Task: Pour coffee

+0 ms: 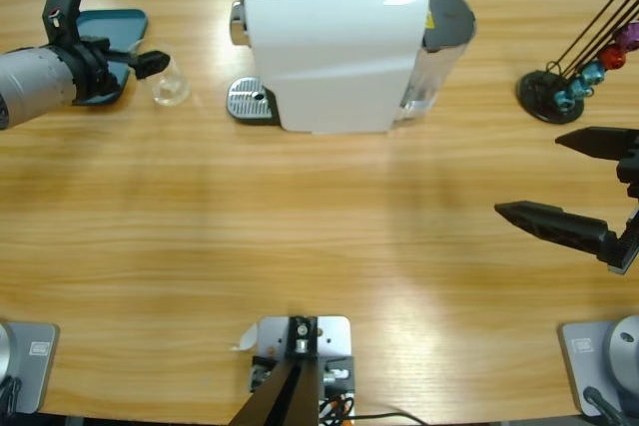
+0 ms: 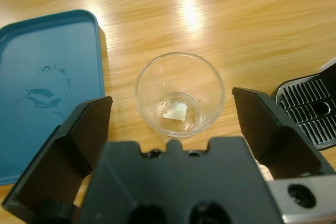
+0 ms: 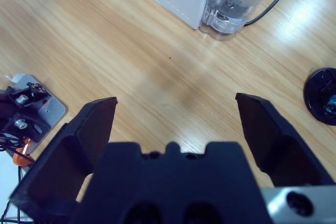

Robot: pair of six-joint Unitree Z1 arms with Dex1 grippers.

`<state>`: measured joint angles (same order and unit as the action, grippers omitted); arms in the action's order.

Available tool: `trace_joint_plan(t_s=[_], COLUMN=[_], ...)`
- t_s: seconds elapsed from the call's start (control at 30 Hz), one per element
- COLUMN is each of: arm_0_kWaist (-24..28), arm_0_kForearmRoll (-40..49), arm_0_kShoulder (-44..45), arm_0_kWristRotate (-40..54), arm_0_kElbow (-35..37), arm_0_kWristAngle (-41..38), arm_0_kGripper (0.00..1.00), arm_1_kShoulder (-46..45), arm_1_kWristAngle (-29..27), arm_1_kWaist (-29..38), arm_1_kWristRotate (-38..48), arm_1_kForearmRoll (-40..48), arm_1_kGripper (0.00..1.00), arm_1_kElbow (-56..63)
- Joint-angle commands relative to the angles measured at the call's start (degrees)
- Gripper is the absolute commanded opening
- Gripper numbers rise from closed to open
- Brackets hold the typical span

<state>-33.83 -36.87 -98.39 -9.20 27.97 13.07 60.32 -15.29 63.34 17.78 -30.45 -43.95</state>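
Item: clear glass (image 2: pixel 180 96), upright on the table in the upper left of the high view, between the teal tray (image 2: pixel 47 77) and the drip grate (image 2: pixel 310 111) of the white coffee machine (image 1: pixel 334 42); no brown coffee visible inside, only a pale fleck at its bottom. Left gripper (image 2: pixel 173 124): jaws spread either side of the glass, not touching. Right gripper (image 1: pixel 559 182): spread, empty, right edge. Risk, judged: an off-centre closure could tip or skid the light glass toward the tray.

Left claw (image 2: pixel 173 124) and right claw (image 3: pixel 176 124) both gape wide.
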Motion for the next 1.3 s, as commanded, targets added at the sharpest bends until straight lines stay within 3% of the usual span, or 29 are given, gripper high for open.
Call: trace_joint_plan(t_s=[0.03,0.13,0.33,0.4,0.57,0.63,0.8,1.07,1.2,1.3], arm_0_kWaist=[1.1,1.9,3.0,3.2,3.2,3.2,3.2,2.1,1.4,1.2], arm_0_kForearmRoll=[-4.1,-5.0,-5.8,-6.0,-6.0,-6.0,-6.0,-0.7,-0.5,-0.2], arm_0_kShoulder=[-6.1,-7.2,-8.5,-8.9,-8.9,-9.0,-8.8,1.4,1.6,0.8], arm_0_kWristRotate=[-0.8,-0.8,-0.7,-0.7,0.7,1.3,1.9,9.8,12.4,14.0], arm_0_kElbow=[-1.3,-1.3,-1.3,-1.4,-1.8,-2.0,-2.1,-2.6,-0.6,1.2], arm_0_kWristAngle=[-2.6,-3.7,-4.8,-5.8,-8.4,-8.8,-10.4,-23.3,-30.6,-31.6], arm_0_kGripper=[0.984,0.899,0.883,0.774,0.723,0.635,0.632,0.595,0.565,0.568], arm_1_kShoulder=[-0.6,-0.4,-0.4,-0.3,-0.1,-0.1,-0.1,-0.4,-0.6,-0.7], arm_1_kWristAngle=[0.9,0.9,0.8,0.8,0.7,0.7,0.7,0.5,0.6,0.7], arm_1_kWaist=[-0.4,-0.4,-0.4,-0.4,-0.4,-0.4,-0.4,-0.4,-0.4,-0.4], arm_1_kWristRotate=[0.1,0.1,0.1,0.1,0.1,0.1,0.1,0.1,0.2,0.2], arm_1_kForearmRoll=[0.4,0.4,0.4,0.4,0.4,0.4,0.4,0.6,0.7,0.7], arm_1_kGripper=[1.000,1.000,1.000,1.000,1.000,1.000,1.000,1.000,1.000,1.000], arm_1_kElbow=[2.2,2.2,2.2,2.2,2.2,2.2,2.2,2.4,2.5,2.6])
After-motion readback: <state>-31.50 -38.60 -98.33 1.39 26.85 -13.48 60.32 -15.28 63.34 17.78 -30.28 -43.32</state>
